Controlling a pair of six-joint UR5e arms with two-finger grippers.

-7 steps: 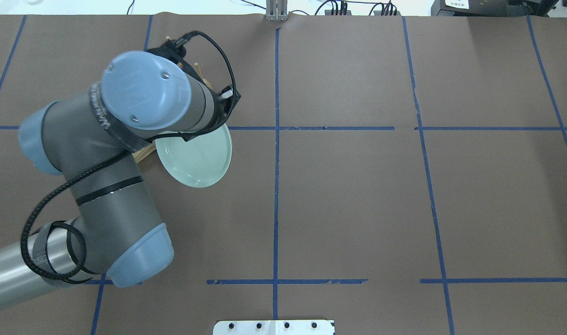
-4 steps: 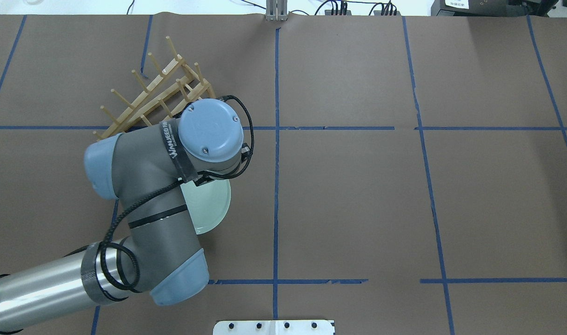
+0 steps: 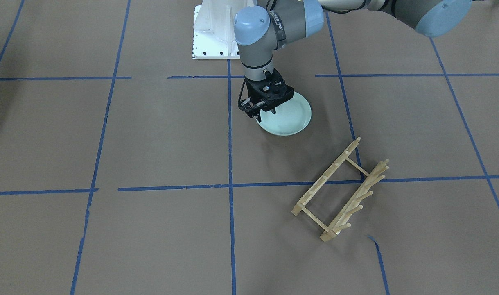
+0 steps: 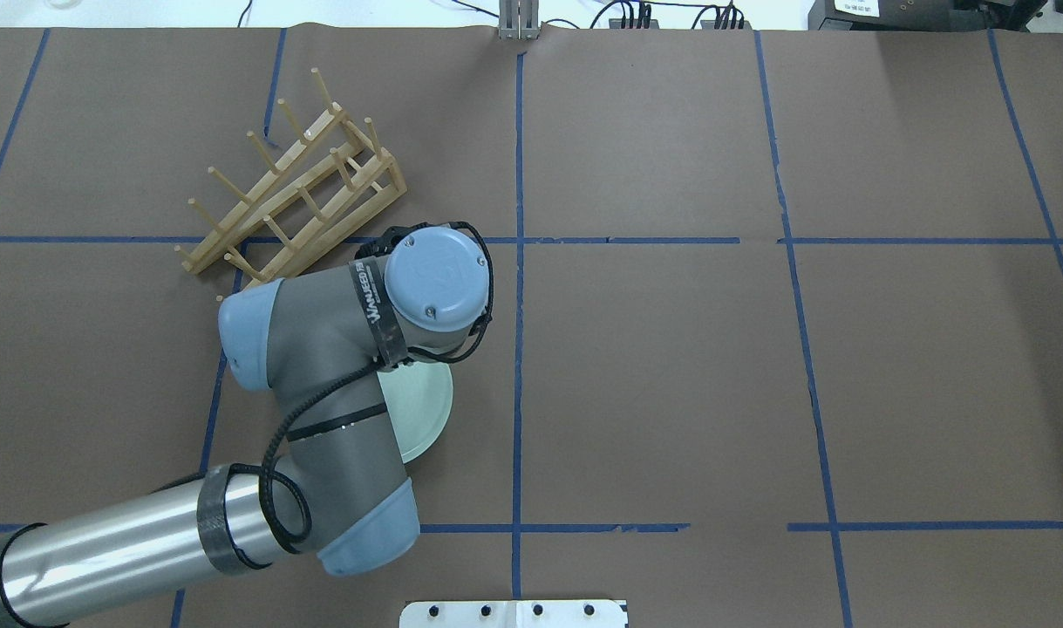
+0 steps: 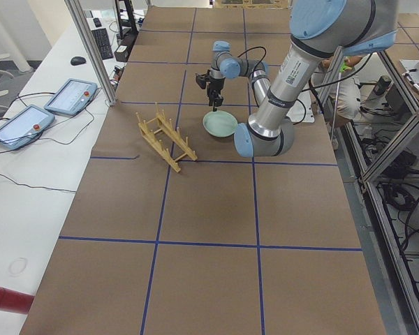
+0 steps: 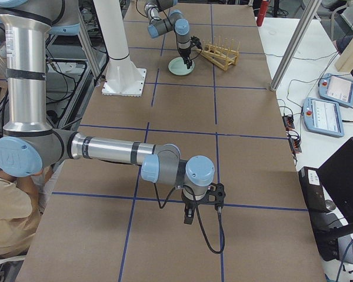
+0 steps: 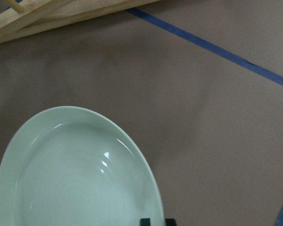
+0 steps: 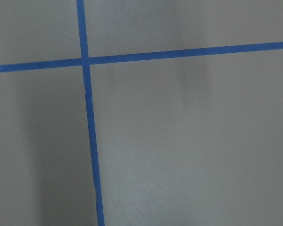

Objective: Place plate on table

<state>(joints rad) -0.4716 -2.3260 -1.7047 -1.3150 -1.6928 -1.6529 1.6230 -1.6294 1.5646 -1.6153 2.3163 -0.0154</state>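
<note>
Seen from across the desk (image 3: 151,135), facing the robot: the left hand (image 3: 264,113) points straight down from a grey and blue arm. It is opening at the rim of a pale mint-green plate (image 3: 290,116). In this view the plate spreads out to the right of the hand, face up and about level, low against the brown paper. Whether it rests fully on the paper cannot be told.

Behind the hand stands the white robot base (image 3: 212,37). Farther right of the hand and nearer the camera, well apart from the plate, a light wooden dish rack (image 3: 341,192) sits across a blue tape line (image 3: 171,187).

The right hand (image 6: 188,216) shows only in a side view. It points down low over the desk, far from the left hand — it is wide open.
</note>
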